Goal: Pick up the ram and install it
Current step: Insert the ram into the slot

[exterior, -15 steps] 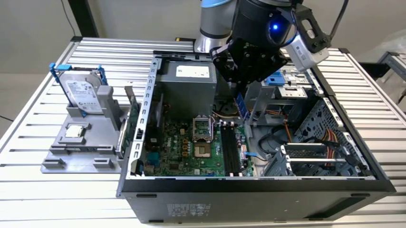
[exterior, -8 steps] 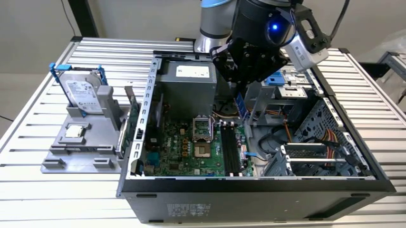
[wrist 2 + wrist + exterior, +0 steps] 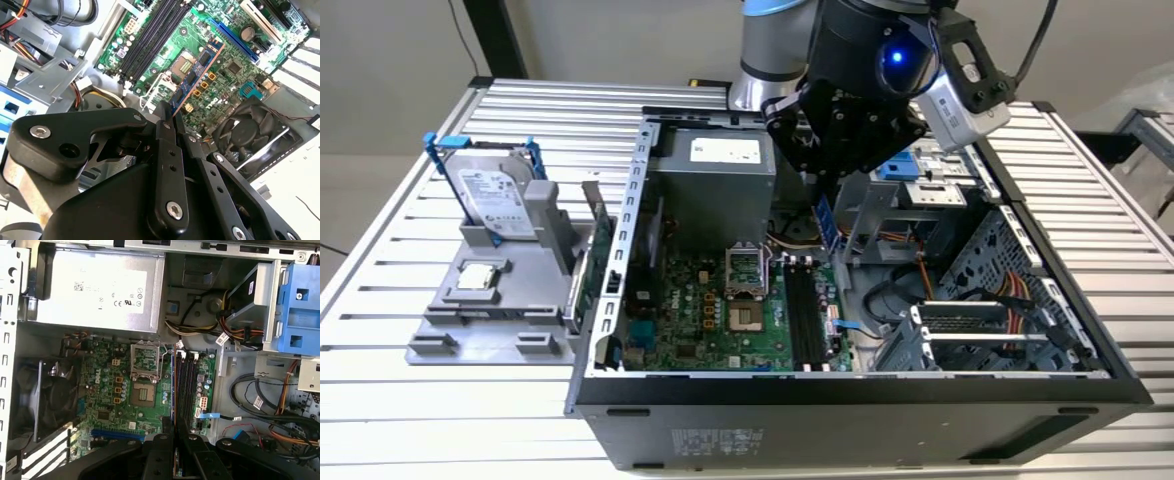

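In the second wrist view the gripper (image 3: 167, 117) is clamped on one end of the ram (image 3: 196, 77), which juts from the fingers over the motherboard (image 3: 197, 27) in the open computer case (image 3: 854, 425), apparently not touching it. The step in hand looks like bringing the stick to the board. Seating it calls for lining its contact edge up with a black memory slot (image 3: 150, 37) just beyond, on the exterior view's right of the empty processor socket (image 3: 750, 318).

Bright, even light; glare on table (image 3: 440, 420); case (image 3: 854, 440) int. shaded.
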